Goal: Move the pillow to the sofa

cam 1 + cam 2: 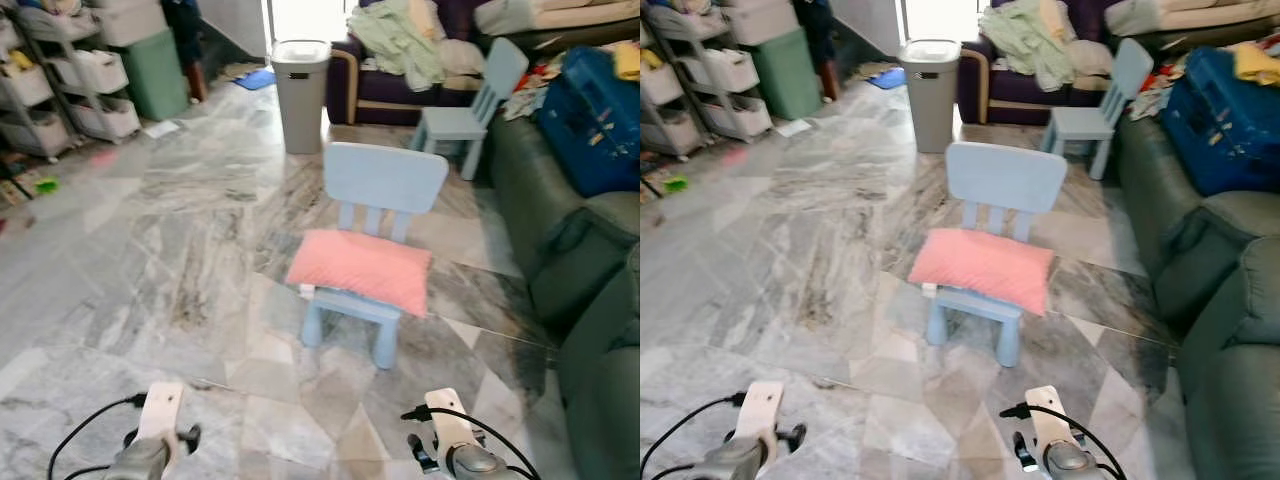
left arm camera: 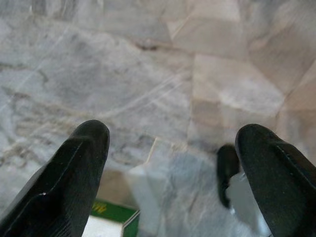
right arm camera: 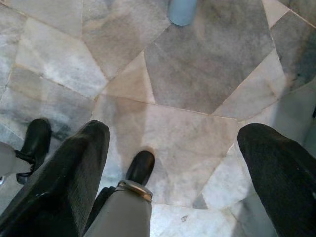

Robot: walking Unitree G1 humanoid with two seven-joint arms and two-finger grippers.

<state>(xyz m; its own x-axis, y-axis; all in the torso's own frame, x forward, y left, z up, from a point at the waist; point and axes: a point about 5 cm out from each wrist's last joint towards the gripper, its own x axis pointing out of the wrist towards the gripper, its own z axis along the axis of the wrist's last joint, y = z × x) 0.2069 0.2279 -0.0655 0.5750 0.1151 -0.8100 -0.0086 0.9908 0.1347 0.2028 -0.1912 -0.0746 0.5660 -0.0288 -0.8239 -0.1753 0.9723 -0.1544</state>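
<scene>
A pink pillow (image 1: pixel 362 267) lies flat on the seat of a small light-blue child's chair (image 1: pixel 385 180) in the middle of the marble floor. A dark green sofa (image 1: pixel 580 250) runs along the right side, about a step from the chair. Both arms hang low in front of me, short of the chair. My left gripper (image 2: pixel 173 133) is open over bare floor, with nothing between its fingers. My right gripper (image 3: pixel 173 136) is also open and empty above the tiles, with one chair leg (image 3: pixel 182 10) in its view.
A grey bin (image 1: pixel 300 92) and a second blue chair (image 1: pixel 462 118) stand behind the first chair. A blue bag (image 1: pixel 592 118) sits on the green sofa. A purple sofa with clothes (image 1: pixel 400 50) is at the back. Storage shelves (image 1: pixel 70 85) line the left.
</scene>
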